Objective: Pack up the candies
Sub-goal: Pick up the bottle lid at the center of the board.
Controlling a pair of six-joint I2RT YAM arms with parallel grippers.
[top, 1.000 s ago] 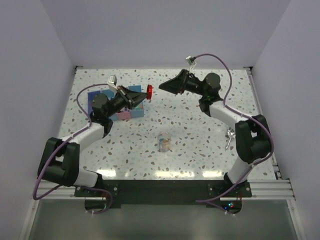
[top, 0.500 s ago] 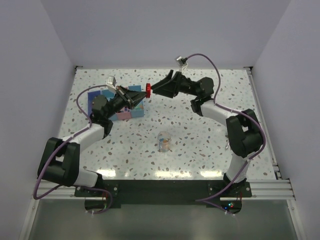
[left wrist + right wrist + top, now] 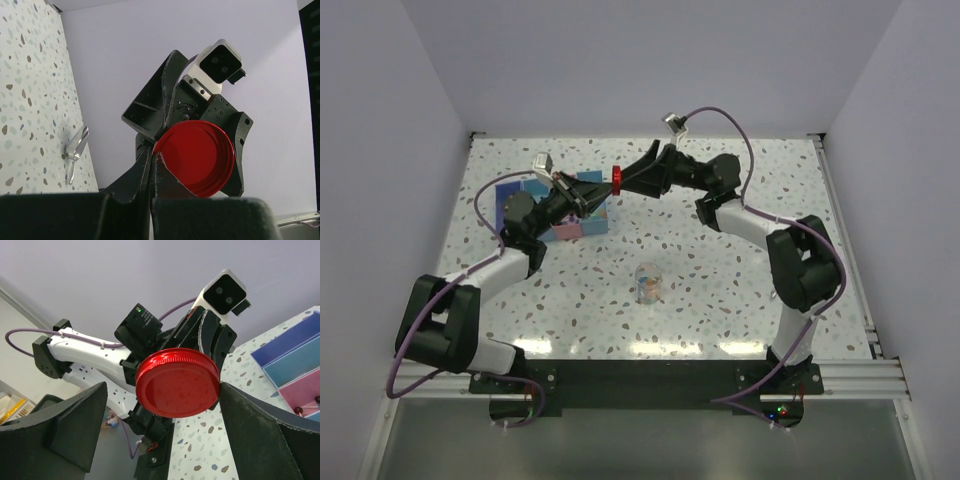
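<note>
Right pincer (image 3: 162,390) has advanced, straddling red lid (image 3: 200,152) gripped by left pincer (image 3: 152,159).

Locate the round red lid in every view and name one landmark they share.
Top external: round red lid, far centre of the speckled table.
Left wrist: lid lower right of centre.
Right wrist: lid dead centre.
Shared landmark: the speckled table, seen in all three.

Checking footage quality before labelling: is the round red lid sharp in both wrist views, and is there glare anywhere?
Left wrist: the round red lid is sharp, the left fingers blurred and dark. Right wrist: lid crisp with rim highlights, right fingers soft. Top external: glare streaks along the near edge of the speckled table.
</note>
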